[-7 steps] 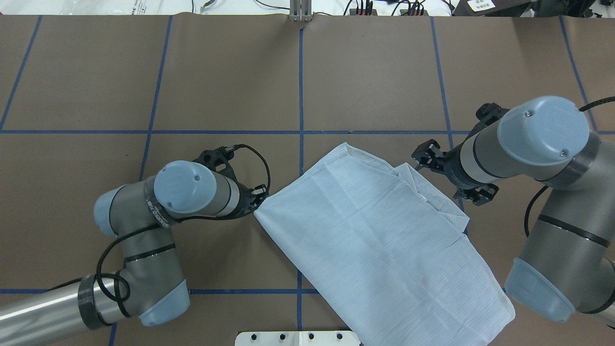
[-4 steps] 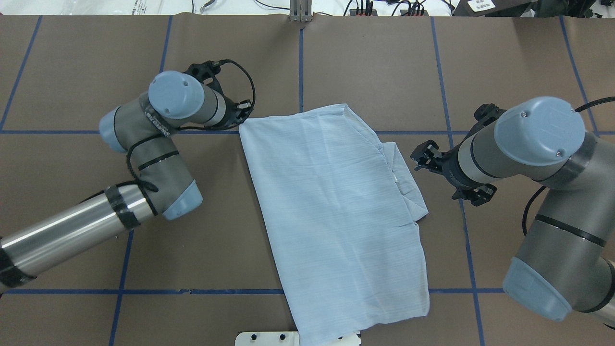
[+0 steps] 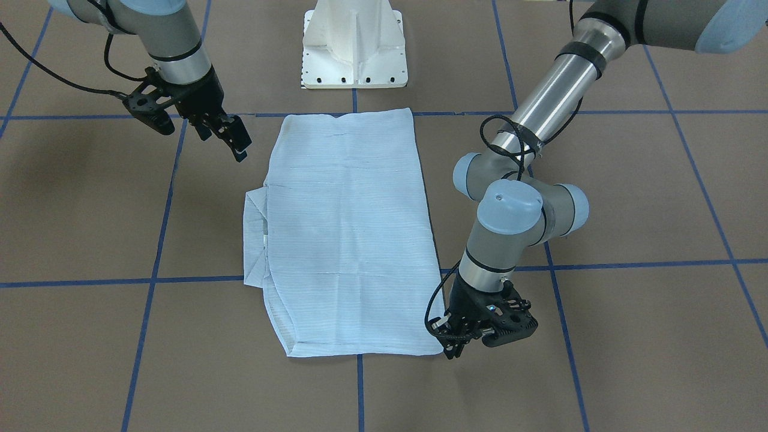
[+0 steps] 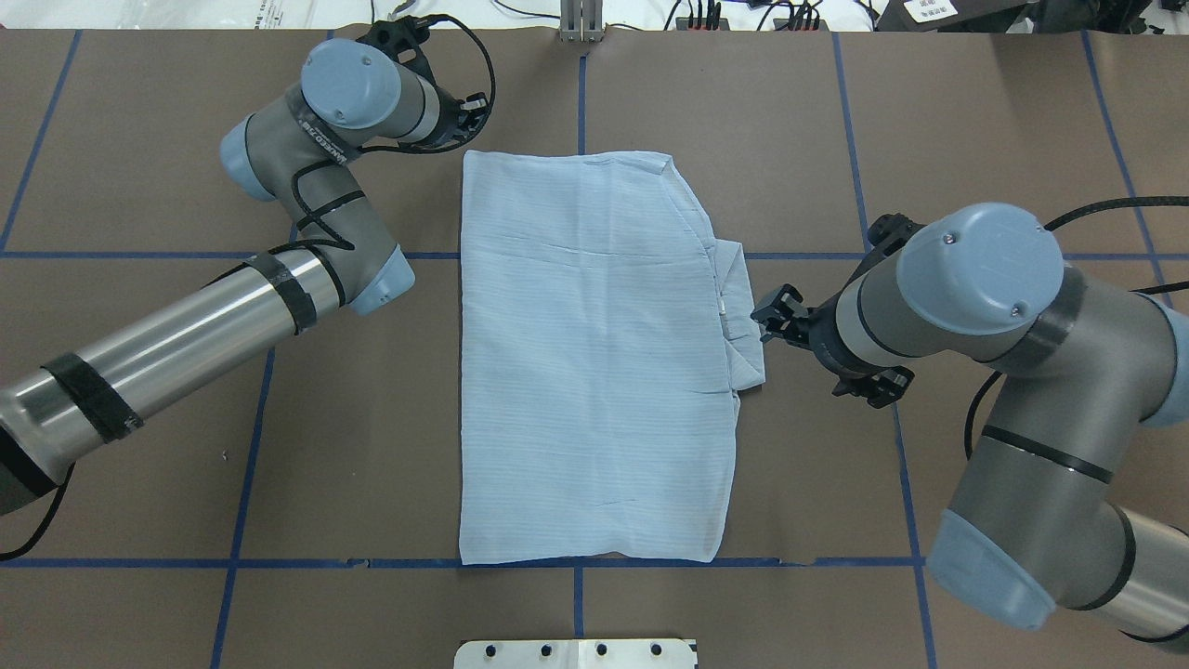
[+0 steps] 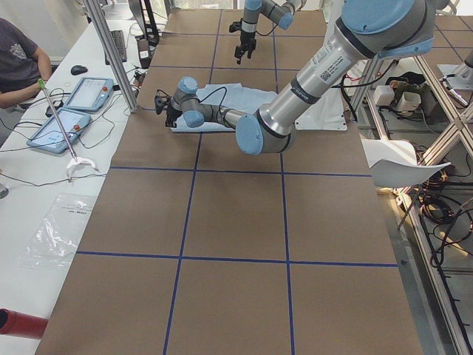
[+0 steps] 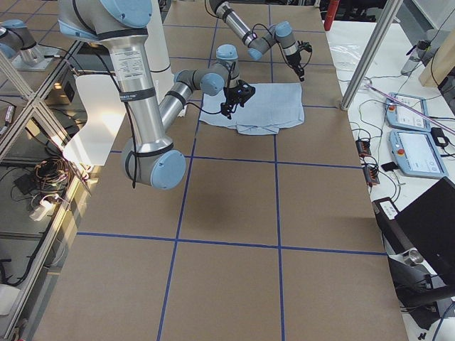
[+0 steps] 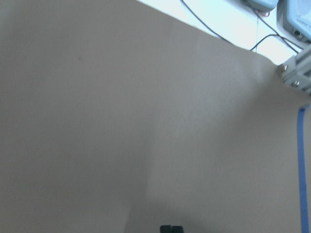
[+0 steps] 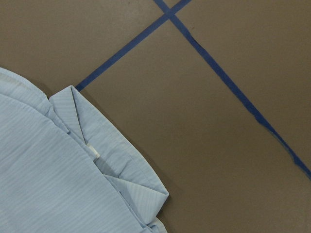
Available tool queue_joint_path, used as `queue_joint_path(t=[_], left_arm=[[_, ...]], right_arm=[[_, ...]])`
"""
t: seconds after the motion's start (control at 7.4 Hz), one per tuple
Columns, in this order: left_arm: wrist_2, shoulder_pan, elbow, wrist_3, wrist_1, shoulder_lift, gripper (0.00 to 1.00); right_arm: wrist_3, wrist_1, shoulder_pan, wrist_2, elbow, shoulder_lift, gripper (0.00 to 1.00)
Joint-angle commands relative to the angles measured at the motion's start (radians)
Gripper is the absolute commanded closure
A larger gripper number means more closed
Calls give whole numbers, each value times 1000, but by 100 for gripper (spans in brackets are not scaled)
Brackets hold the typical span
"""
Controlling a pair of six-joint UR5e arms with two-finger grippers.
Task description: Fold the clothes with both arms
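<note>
The light-blue shirt (image 4: 594, 353) lies flat as a folded rectangle in the middle of the table, also in the front-facing view (image 3: 348, 234). Its collar (image 4: 738, 316) with a small white tag (image 8: 94, 153) sticks out on the right side. My left gripper (image 4: 474, 110) hangs just beyond the shirt's far left corner, low over the table (image 3: 451, 348). Its fingertips (image 7: 165, 228) look shut, with only bare table under them. My right gripper (image 4: 764, 321) is open and empty, raised beside the collar (image 3: 225, 141).
The brown table (image 4: 186, 418) has a grid of blue tape lines. The white pedestal base (image 3: 354, 48) stands at the near edge. A metal post (image 4: 581, 23) and cables sit at the far edge. An operator (image 5: 18, 63) and tablets (image 5: 74, 103) are beyond the far side.
My left arm swung away from the base and drew the shirt's corner with it, so the slanted shirt now lies straight. My right gripper moved left, closer to the collar.
</note>
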State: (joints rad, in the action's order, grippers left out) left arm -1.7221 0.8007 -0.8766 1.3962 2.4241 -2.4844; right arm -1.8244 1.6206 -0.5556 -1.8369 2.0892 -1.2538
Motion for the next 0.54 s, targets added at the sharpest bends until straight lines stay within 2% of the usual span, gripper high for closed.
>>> queue_joint_path(t=[0.0, 0.14, 0.27, 0.41], left_arm=[[-70, 12, -177, -29, -19, 101, 39], [-158, 17, -373, -25, -28, 251, 39], [-162, 18, -533, -25, -40, 362, 39], [-162, 17, -618, -23, -92, 402, 39]], right_arm=[[-115, -1, 153, 89, -3, 43, 0], [-230, 1, 254, 155, -11, 72, 0], [-360, 1, 313, 198, -32, 85, 0], [-480, 1, 351, 249, -46, 92, 0]])
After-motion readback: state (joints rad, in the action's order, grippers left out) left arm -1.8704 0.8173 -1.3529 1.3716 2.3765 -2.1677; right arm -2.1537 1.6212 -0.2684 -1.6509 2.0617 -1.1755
